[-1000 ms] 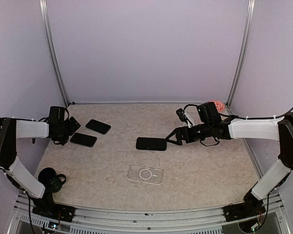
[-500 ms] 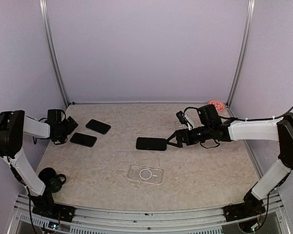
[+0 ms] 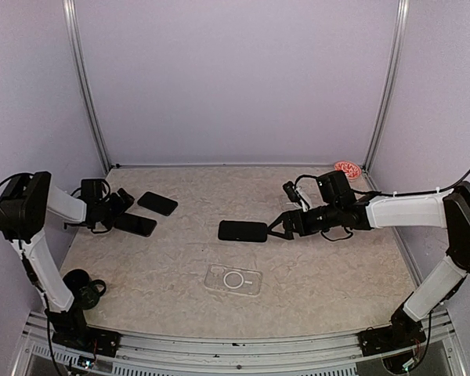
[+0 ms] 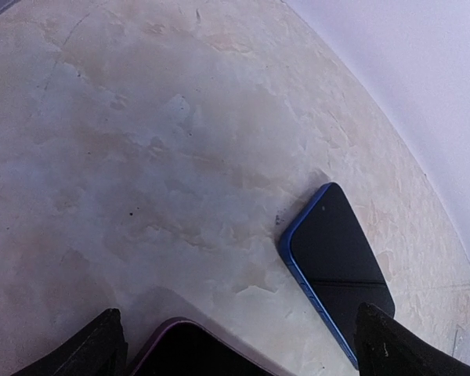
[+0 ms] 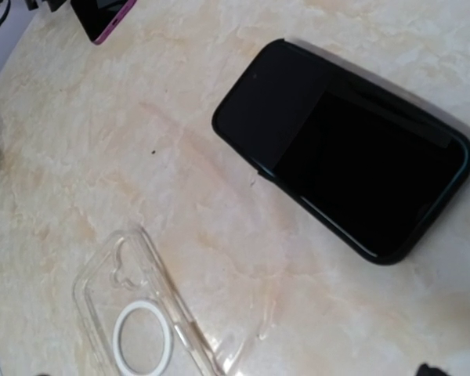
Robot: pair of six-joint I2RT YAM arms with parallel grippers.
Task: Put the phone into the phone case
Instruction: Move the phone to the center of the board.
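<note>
A clear phone case with a white ring lies flat near the table's front middle; the right wrist view shows it as the case at lower left. A black phone lies face up at the centre, also seen as the phone. My right gripper is open just right of that phone's end, holding nothing. At the left lie a purple-edged phone and a blue-edged phone. My left gripper is open, low over the purple-edged phone, with the blue-edged phone ahead.
A red round object sits in the back right corner. A black round object lies at the front left by the left arm's base. Metal posts and purple walls enclose the table.
The left gripper has swung right and down toward the purple-edged phone. The right gripper has barely moved, still just right of the black phone's end. Phones and case have not moved.
</note>
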